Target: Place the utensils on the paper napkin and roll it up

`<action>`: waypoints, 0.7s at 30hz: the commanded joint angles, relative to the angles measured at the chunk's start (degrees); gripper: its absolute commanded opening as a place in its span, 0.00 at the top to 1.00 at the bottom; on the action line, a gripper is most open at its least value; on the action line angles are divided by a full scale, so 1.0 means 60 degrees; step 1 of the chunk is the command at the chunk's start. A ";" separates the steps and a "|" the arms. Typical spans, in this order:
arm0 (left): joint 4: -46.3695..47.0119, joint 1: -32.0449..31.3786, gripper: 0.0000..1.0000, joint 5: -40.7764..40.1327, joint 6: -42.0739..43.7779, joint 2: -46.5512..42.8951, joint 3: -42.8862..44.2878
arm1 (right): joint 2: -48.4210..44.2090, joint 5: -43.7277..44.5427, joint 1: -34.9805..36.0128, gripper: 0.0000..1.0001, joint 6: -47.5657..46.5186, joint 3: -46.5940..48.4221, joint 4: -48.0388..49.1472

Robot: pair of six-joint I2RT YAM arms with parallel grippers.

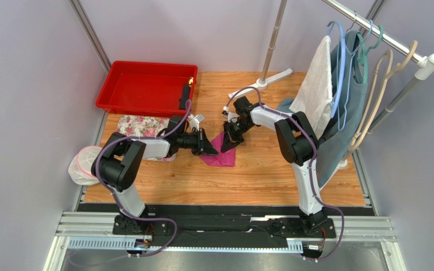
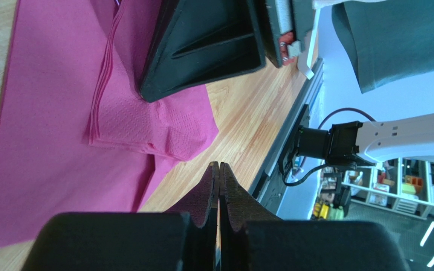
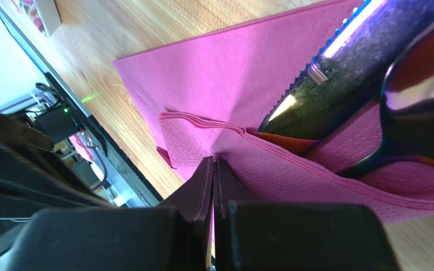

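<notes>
One knife point(image 3: 349, 73) and spoon point(image 3: 423, 118) under paper napkin point(image 3: 230, 73) fold; right end effector point(image 3: 213, 169) pinches fold, left end effector point(image 2: 219, 180) closed, seemingly empty. Roll slowly, taut.

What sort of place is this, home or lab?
Likely a robot lab test cell: grey panel walls box in a wooden tabletop, a metal mounting rail edges it, and a red bin and clothes rack sit as props.

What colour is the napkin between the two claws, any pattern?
Plain magenta-pink paper napkin, no print; clearest in the right wrist view.
</notes>
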 commanded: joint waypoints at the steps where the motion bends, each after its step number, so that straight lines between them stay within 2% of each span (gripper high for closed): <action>1: 0.0626 -0.0238 1.00 0.0015 -0.0373 0.0362 0.0464 | 0.0123 0.1341 0.0275 1.00 0.0273 -0.0203 0.0602; 8: 0.0069 -0.0385 1.00 -0.0424 -0.0300 0.1022 0.1094 | 0.0094 0.1224 0.0275 0.99 0.0420 -0.0173 0.0602; 12: -0.0824 -0.0385 1.00 -0.0820 0.0256 0.1518 0.1489 | 0.0050 0.1151 0.0260 0.99 0.0435 -0.0130 0.0603; 21: -0.0664 -0.0707 1.00 -0.0761 0.0184 0.1755 0.1797 | 0.0269 0.1107 0.0246 0.99 0.0581 0.0192 0.0632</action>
